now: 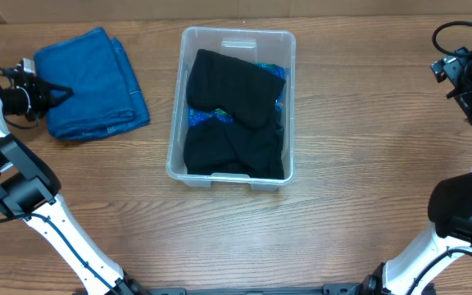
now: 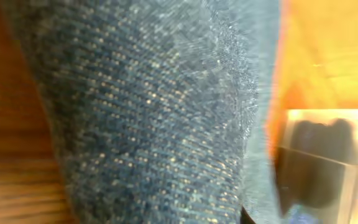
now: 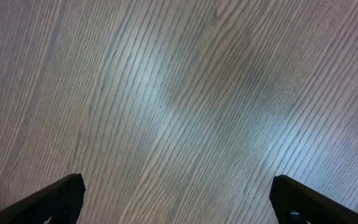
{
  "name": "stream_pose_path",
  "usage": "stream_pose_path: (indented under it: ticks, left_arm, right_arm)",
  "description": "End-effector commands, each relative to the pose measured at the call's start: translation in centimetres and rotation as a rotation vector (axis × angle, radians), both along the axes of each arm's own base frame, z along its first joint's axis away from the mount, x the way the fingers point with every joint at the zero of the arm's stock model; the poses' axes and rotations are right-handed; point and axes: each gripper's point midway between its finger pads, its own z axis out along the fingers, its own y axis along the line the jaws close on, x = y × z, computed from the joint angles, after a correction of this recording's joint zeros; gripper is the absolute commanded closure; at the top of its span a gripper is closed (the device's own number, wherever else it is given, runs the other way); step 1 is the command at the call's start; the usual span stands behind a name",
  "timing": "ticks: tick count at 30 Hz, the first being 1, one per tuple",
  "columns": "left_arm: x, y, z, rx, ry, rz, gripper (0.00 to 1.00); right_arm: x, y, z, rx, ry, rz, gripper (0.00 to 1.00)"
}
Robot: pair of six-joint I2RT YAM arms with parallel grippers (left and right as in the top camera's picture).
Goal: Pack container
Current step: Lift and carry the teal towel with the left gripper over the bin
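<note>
The clear container [image 1: 179, 123] stands in the middle of the table, holding black clothes [image 1: 234, 147] with a blue patterned piece [image 1: 197, 117] under them. A folded blue cloth [image 1: 93, 82] lies on the table to its left. My left gripper [image 1: 62, 92] is at the cloth's left edge and looks shut on it. In the left wrist view the blue cloth [image 2: 154, 112] fills the frame and hides the fingers, and the container [image 2: 319, 165] shows at the right. My right gripper [image 1: 465, 82] [image 3: 178, 199] is open and empty over bare table at the far right.
The wooden table [image 1: 367, 164] runs around the container. The two arm bases stand at the front edge [image 1: 23, 192], well in from the corners. A cardboard-coloured wall [image 1: 138, 10] lines the back edge.
</note>
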Motion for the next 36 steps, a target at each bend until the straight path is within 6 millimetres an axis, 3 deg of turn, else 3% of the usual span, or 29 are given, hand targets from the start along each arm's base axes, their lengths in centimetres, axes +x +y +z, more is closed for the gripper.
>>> stream_pose_path:
  ticks: [1,6,7,8,13,17,19,20,22,24,28,32,36]
  left_arm:
    - [2.6,-2.6,12.8,-0.103,-0.304,-0.072,0.96]
    - [2.1,-6.6,26.2,-0.120,-0.527,-0.126,0.96]
    - [1.6,-7.9,28.7,-0.117,-0.569,-0.148,0.96]
    - [0.6,-10.8,32.6,-0.126,-0.625,-0.190,0.96]
    - [-3.6,-21.7,40.8,-0.138,-0.773,-0.391,0.96]
    - [-7.1,-30.2,43.8,-0.183,-0.780,-0.515,0.96]
    - [-8.5,-34.0,43.2,-0.204,-0.712,-0.552,0.96]
    - [-8.5,-35.3,41.7,-0.180,-0.638,-0.527,0.96]
    - [-8.0,-36.2,37.4,-0.064,-0.438,-0.411,0.96]
    - [-8.2,-36.3,34.5,0.016,-0.302,-0.338,0.96]
    - [-8.9,-38.8,32.2,0.041,-0.215,-0.368,0.96]
    - [-8.3,-41.1,29.3,0.072,-0.140,-0.385,0.96]
    - [-8.9,-45.2,26.5,0.065,-0.077,-0.477,0.96]
  right_arm:
    - [-0.2,0.2,1.0,-0.010,-0.026,-0.001,0.00]
    - [-0.2,0.2,1.0,-0.010,-0.026,-0.001,0.00]
    - [-0.2,0.2,1.0,-0.010,-0.027,-0.001,0.00]
    - [-0.2,0.2,1.0,-0.010,-0.026,-0.001,0.00]
    - [-0.2,0.2,1.0,-0.010,-0.026,-0.001,0.00]
    - [-0.2,0.2,1.0,-0.010,-0.026,-0.001,0.00]
    - [-0.2,0.2,1.0,-0.010,-0.026,-0.001,0.00]
    - [-0.2,0.2,1.0,-0.010,-0.027,-0.001,0.00]
    - [-0.2,0.2,1.0,-0.010,-0.026,-0.002,0.00]
    - [-0.2,0.2,1.0,-0.010,-0.027,-0.001,0.00]
    - [-0.2,0.2,1.0,-0.010,-0.027,-0.002,0.00]
    - [-0.2,0.2,1.0,-0.010,-0.026,-0.002,0.00]
    - [-0.2,0.2,1.0,-0.010,-0.026,-0.001,0.00]
